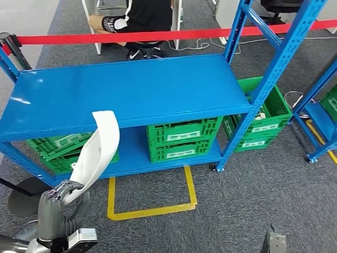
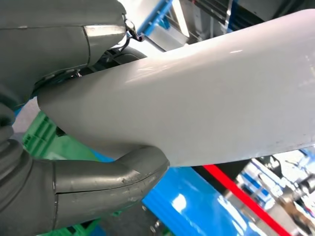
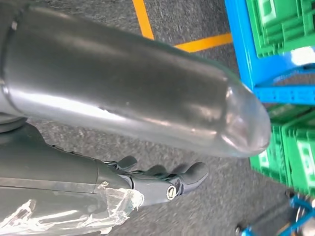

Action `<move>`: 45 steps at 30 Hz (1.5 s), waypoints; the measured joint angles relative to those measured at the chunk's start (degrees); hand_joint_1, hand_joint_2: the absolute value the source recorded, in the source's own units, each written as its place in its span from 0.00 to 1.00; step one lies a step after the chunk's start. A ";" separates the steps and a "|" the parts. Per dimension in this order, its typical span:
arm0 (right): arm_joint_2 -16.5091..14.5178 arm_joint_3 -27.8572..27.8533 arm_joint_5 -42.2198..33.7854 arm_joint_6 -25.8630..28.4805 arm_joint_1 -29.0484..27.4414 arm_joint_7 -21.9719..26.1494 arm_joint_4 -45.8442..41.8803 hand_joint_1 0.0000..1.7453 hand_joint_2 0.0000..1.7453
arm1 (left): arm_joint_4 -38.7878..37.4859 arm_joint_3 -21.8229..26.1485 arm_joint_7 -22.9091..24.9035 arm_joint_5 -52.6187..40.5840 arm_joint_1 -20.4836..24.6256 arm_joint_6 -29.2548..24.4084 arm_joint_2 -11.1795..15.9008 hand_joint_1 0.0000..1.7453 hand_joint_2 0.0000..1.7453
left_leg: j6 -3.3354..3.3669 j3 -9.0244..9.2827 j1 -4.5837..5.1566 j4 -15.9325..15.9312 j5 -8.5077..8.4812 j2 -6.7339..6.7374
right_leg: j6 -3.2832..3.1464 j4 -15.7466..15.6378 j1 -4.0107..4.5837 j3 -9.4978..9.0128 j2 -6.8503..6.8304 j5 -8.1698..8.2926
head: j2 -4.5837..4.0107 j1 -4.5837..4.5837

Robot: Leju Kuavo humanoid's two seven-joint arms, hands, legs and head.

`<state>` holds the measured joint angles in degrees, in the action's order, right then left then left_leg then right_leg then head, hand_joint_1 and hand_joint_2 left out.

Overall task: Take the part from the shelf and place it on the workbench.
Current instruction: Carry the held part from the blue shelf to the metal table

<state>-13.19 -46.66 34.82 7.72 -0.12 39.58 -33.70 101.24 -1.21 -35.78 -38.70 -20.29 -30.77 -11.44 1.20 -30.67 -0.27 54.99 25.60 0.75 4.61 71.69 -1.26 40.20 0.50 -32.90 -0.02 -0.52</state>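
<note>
Nearest the robot, the left hand is raised at the lower left of the head view, its fingers wrapped round the lower end of the white part, a long curved strip that rises from the hand and bends over at its top end in front of the blue shelf's upper deck. In the left wrist view the thick grey thumb presses against 1 face of the white part while the hand's other grey parts close on its opposite face, so the part is held clear of the shelf, in the air.

The right hand hangs low over grey carpet; its thumb lies straight and its dark fingers reach forward, holding nothing, probably spread, though the view is too close to be sure.

Beyond the hands, a yellow taped outline marks the floor before the shelf. On the shelf's lower deck sit green crates, 2 stacked at the middle, and tilted ones at the left. More green crates stand behind the shelf's right upright; what they hold cannot be made out.

Farther back, a red barrier tape runs across, and a seated person is behind it.
</note>
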 joint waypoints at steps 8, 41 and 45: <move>-0.16 -0.79 0.07 -0.01 0.58 0.00 -0.72 0.00 0.00 | -0.79 0.64 -0.13 0.15 0.59 -0.12 -0.44 1.00 1.00 | -1.11 -3.29 0.76 0.57 -3.83 4.75 | -1.44 -16.71 1.23 -15.46 -4.20 2.75 | 0.00 -0.03; -4.17 -9.67 7.45 -1.14 -1.12 -0.01 -3.44 0.00 0.00 | -10.40 2.20 -0.74 5.36 5.79 3.76 1.67 1.00 1.00 | -2.44 2.15 0.10 0.28 1.95 4.90 | -2.52 -14.44 0.47 -8.52 -1.98 6.88 | 0.00 -0.62; -5.31 -9.84 7.85 -0.09 -0.46 0.00 -3.59 0.00 0.00 | -11.50 3.97 -1.69 6.64 6.16 5.26 2.21 1.00 1.00 | -2.70 -3.46 -0.10 12.38 9.06 0.15 | -4.11 -14.46 0.73 -7.18 0.46 7.83 | 0.00 -0.40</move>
<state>-18.49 -56.50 42.67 7.62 -0.58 39.58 -37.29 89.74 2.76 -37.47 -32.06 -14.13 -25.51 -9.23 -1.50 -34.13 -0.37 67.37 34.66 0.90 0.50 57.23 -0.53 33.02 0.96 -25.07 -0.02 -0.92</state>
